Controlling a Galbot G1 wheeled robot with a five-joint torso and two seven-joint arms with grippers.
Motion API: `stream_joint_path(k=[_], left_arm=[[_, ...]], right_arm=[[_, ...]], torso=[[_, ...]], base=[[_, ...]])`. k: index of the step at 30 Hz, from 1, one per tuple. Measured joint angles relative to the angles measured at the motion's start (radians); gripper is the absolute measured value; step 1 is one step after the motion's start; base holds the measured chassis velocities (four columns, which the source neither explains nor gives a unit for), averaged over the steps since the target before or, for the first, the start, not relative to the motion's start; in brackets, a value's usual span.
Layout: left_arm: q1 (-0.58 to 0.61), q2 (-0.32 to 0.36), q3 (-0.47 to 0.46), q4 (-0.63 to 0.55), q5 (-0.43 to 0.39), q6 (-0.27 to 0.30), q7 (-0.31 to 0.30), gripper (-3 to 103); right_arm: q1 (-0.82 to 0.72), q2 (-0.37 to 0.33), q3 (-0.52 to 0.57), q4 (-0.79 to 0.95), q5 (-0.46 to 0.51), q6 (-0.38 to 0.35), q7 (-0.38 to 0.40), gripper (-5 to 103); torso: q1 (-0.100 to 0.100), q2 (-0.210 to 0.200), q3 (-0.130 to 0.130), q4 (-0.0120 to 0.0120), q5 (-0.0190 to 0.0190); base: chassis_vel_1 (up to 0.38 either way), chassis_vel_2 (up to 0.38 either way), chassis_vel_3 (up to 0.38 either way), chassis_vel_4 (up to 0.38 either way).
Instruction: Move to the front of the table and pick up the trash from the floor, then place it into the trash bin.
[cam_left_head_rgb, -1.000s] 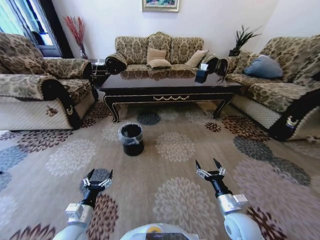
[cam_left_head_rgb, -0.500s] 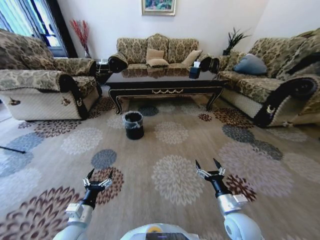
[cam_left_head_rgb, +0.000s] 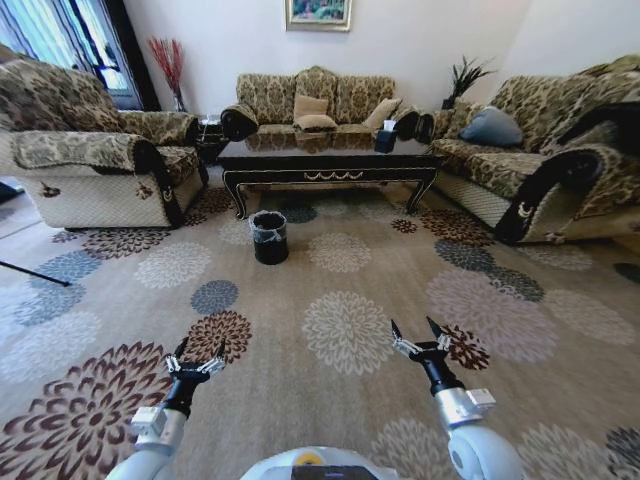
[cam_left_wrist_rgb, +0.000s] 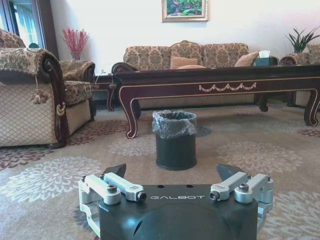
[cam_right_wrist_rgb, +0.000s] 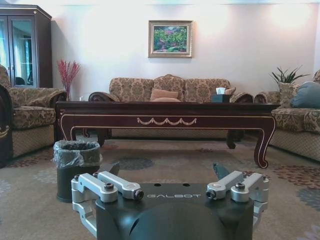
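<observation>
The dark glossy table stands far ahead between the sofas, with the black lined trash bin on the flowered carpet floor in front of its left end. My left gripper and right gripper hang low over the carpet, both open and holding nothing. The left wrist view has the left gripper facing the trash bin and the table. In the right wrist view the right gripper points at the table, with the trash bin off to one side. The trash is out of view.
Patterned sofas stand to the left, behind the table and to the right. A tissue box sits on the table. A thin dark rod lies on the carpet at the far left. Wide open carpet separates me from the bin.
The whole picture has shifted: the table, the bin and the sofas look smaller and farther off, so the camera has moved back. Both arms keep the same pose with open grippers.
</observation>
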Motion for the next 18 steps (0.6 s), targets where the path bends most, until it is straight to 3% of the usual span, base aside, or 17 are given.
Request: stream_joint_path(k=[12,18], left_arm=[[0.0,0.0,0.0,0.0,0.0,0.0,0.0,100],[0.0,0.0,0.0,0.0,0.0,0.0,0.0,100]], right_arm=[[0.0,0.0,0.0,0.0,0.0,0.0,0.0,100],[-0.001,0.0,0.0,0.0,0.0,0.0,0.0,100]], torso=[[0.0,0.0,0.0,-0.0001,0.0],[0.0,0.0,0.0,0.0,0.0]], base=[[0.065,-0.061,-0.058,0.068],[0.182,-0.187,-0.206,0.177]])
